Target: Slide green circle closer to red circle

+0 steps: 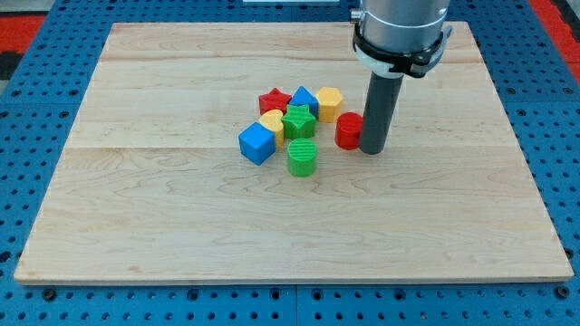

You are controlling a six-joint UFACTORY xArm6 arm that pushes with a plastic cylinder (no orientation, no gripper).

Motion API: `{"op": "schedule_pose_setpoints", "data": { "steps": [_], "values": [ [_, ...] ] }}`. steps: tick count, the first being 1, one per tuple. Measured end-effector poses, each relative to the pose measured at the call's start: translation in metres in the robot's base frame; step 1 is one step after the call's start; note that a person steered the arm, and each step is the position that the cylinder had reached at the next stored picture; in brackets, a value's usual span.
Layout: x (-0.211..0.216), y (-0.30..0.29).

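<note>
Observed from the view's left to right on the wooden surface (163, 217): a blue cube (256, 143), yellow block (272, 120), red star (274, 100), green star (298, 121), blue block (304, 98) and yellow hexagon (329, 103) sit bunched left of the tool, presumably clutter to be avoided. The green circle (302, 157) lies below that bunch, near but apart from the red circle (348, 130). The tool is a plain rod with nothing to open or clamp; my tip (371, 150) rests touching the red circle's right side, on the far side from the green circle.
</note>
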State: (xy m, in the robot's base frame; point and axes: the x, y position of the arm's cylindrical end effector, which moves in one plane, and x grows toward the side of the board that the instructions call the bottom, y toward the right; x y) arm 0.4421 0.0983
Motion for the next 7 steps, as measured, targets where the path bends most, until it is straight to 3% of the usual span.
{"op": "schedule_pose_setpoints", "data": {
  "steps": [2, 5, 7],
  "values": [
    [-0.015, -0.004],
    [0.056, -0.014],
    [0.062, -0.116]
  ]
}}
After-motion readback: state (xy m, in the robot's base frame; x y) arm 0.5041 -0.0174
